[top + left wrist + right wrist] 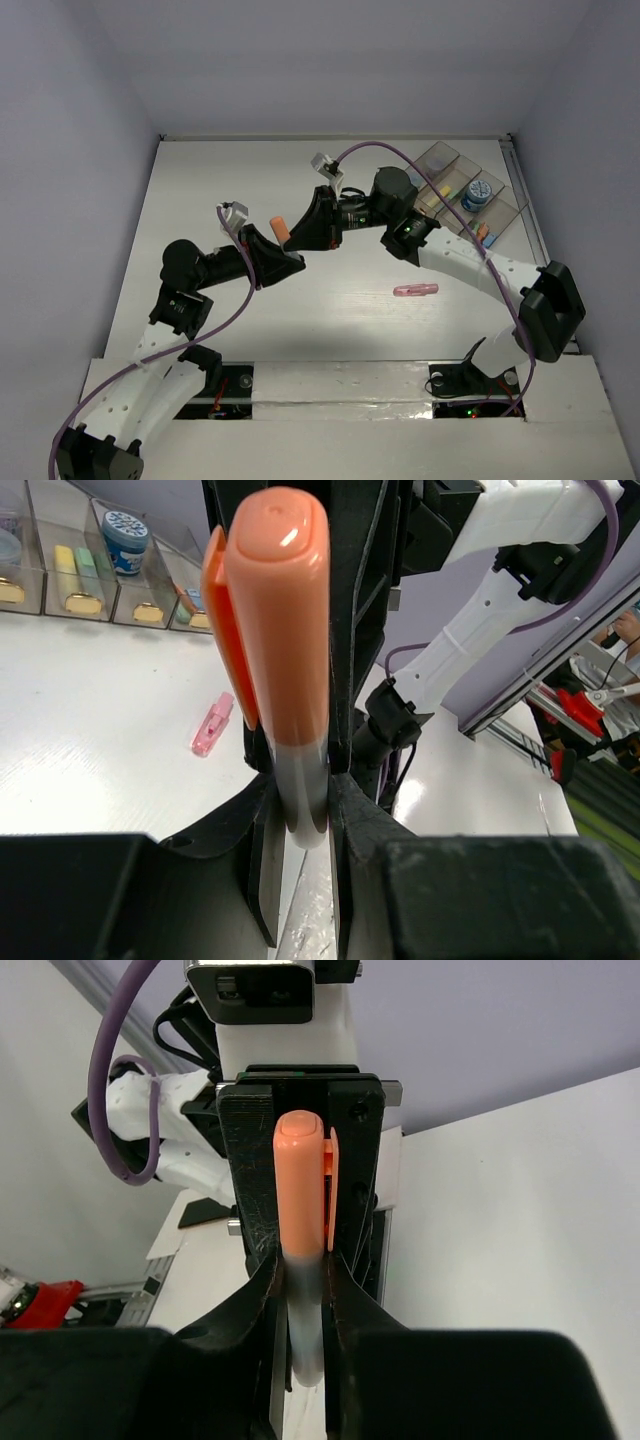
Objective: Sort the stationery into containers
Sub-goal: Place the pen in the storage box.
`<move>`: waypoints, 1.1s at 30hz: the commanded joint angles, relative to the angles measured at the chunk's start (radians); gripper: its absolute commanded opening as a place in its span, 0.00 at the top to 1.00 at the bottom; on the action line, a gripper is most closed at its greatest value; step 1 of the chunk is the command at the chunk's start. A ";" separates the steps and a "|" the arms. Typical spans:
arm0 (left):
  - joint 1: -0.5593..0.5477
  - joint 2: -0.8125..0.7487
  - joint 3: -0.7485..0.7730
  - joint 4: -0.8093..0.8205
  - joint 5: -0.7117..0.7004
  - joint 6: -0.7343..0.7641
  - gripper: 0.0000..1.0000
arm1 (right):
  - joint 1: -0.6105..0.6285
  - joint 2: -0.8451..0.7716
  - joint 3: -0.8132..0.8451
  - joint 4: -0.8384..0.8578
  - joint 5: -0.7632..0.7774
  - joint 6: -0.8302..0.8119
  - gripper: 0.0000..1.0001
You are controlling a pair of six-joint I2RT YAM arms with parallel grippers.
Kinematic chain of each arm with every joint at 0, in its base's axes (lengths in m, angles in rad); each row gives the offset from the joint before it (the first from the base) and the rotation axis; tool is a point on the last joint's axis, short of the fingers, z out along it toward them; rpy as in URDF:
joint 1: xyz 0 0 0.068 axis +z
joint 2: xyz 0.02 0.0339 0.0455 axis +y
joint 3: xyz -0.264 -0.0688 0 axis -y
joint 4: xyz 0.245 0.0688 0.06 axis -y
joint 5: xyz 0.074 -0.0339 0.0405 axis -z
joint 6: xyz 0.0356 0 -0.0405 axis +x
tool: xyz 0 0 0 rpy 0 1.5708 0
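Left arm – the left gripper (300, 815) is pinched on the grey lower barrel of the orange highlighter (276, 630), one finger on each side and no gap visible. The highlighter stands roughly upright over the table (200, 200), cap end up, with its clip on the left in the left wrist view.

Right arm – the right gripper (303, 1295) comes at the same highlighter from the opposite side. In the right wrist view its jaws are drawn in against the pale barrel below the orange cap, touching it on both sides. Both grippers therefore clamp the one highlighter, held in the air mid-table, left of centre in the top view. Each wrist view shows the other arm's fingers standing just behind the cap.

Right of the grippers, a pink highlighter (415, 290) lies flat on the table, on the near side of the right forearm. Nothing touches it, and it is well apart from the bins.

Far right corner: the containers (436, 152), four joined clear compartments set on a diagonal.
- One compartment holds a round blue roll (476, 195).
- The left wrist view shows a yellow stick (65, 560) and a green stick (87, 560) side by side in the compartment next to the roll's.
- In the same view, an orange piece and a light-blue piece are in the compartment on the roll's other side.
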 commanded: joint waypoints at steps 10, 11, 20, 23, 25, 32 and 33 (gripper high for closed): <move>-0.002 -0.038 0.014 0.006 -0.032 0.030 0.52 | -0.126 -0.178 -0.127 0.036 0.249 0.056 1.00; -0.002 -0.042 0.014 0.003 -0.034 0.035 0.50 | -0.149 -0.192 -0.139 0.040 0.259 0.088 1.00; -0.002 -0.085 0.034 -0.063 -0.020 0.076 0.23 | -0.505 -0.353 -0.299 -0.040 0.370 0.177 1.00; -0.002 -0.102 0.051 -0.147 -0.025 0.139 0.21 | -0.600 -0.390 -0.344 -0.089 0.419 0.185 1.00; -0.011 -0.113 0.064 -0.227 -0.057 0.191 0.20 | -0.678 -0.395 -0.365 -0.123 0.457 0.185 1.00; -0.112 -0.189 0.106 -0.414 -0.314 0.299 0.20 | -0.827 -0.320 -0.376 -0.172 0.672 0.159 1.00; -0.122 -0.193 0.107 -0.424 -0.333 0.306 0.20 | -0.841 -0.276 -0.368 -0.172 0.674 0.159 1.00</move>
